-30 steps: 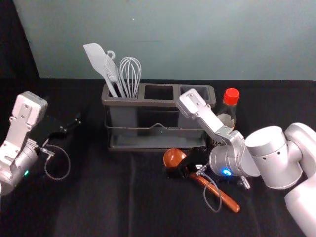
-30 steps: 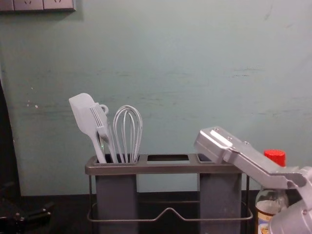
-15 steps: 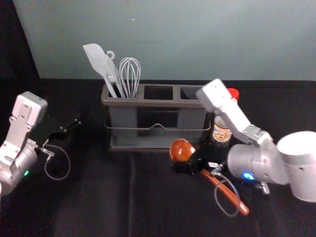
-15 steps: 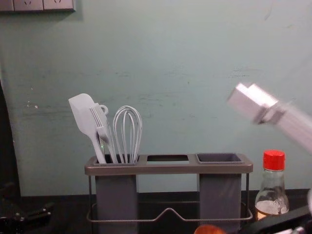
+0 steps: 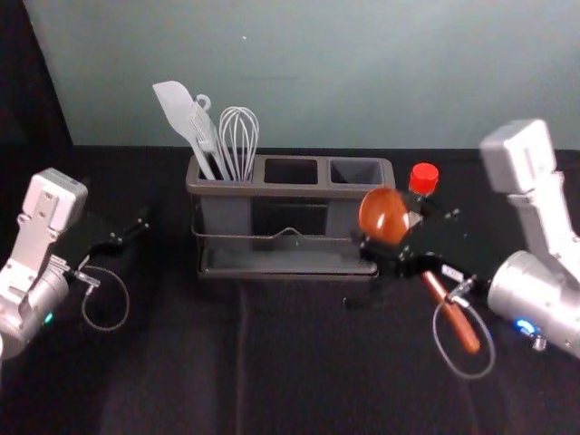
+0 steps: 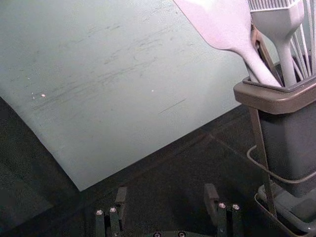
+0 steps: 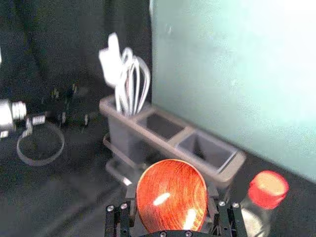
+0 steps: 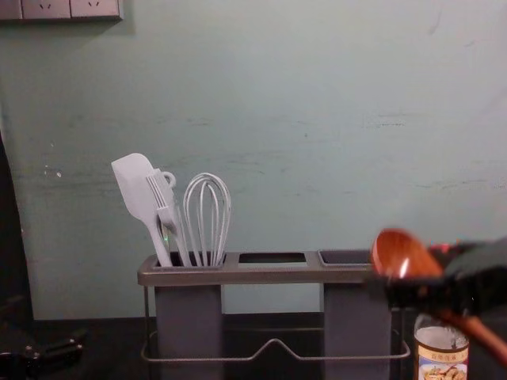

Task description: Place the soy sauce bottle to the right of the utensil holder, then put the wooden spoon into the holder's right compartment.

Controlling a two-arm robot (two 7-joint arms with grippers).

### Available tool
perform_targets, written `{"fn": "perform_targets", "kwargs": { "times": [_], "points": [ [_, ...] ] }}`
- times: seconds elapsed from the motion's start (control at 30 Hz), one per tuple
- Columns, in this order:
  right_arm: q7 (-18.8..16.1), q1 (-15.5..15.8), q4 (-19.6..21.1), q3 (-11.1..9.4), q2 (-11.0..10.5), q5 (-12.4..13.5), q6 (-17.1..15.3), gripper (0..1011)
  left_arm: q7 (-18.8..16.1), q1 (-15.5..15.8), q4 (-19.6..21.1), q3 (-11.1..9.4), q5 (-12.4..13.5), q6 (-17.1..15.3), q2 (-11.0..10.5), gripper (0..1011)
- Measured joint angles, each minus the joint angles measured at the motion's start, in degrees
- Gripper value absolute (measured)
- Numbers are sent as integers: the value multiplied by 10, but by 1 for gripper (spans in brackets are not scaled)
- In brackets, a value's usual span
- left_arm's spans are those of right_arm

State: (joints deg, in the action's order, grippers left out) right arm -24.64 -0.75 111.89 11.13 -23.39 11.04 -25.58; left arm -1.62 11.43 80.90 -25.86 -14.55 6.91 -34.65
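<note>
Black cloth (image 5: 181,362) has lost the wooden spoon (image 5: 382,216) to my right gripper (image 5: 407,230), wide-set but clasping, bringing insertion nearer; left gripper (image 6: 166,191) parked, spread.

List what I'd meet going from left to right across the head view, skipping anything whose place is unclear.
Left gripper, white spatula, whisk, utensil holder's middle compartment, wooden spoon's bowl, soy sauce bottle's red cap, right arm's pale casing.
</note>
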Motion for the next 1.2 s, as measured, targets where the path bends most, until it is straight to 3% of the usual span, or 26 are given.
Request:
{"fn": "perform_targets", "kwargs": {
  "times": [0.2, 0.37, 0.4, 0.53, 1.2],
  "points": [
    [6, 30, -2, -36, 13, 34, 120, 838, 0, 0, 0, 0, 0, 0, 0, 1000],
    [11, 44, -15, -53, 28, 51, 222, 838, 0, 0, 0, 0, 0, 0, 0, 1000],
    [11, 45, -17, -53, 29, 53, 230, 838, 0, 0, 0, 0, 0, 0, 0, 1000],
    [16, 46, -20, -54, 30, 55, 245, 838, 0, 0, 0, 0, 0, 0, 0, 1000],
    [15, 46, -19, -53, 29, 54, 238, 838, 0, 0, 0, 0, 0, 0, 0, 1000]
  ]
}}
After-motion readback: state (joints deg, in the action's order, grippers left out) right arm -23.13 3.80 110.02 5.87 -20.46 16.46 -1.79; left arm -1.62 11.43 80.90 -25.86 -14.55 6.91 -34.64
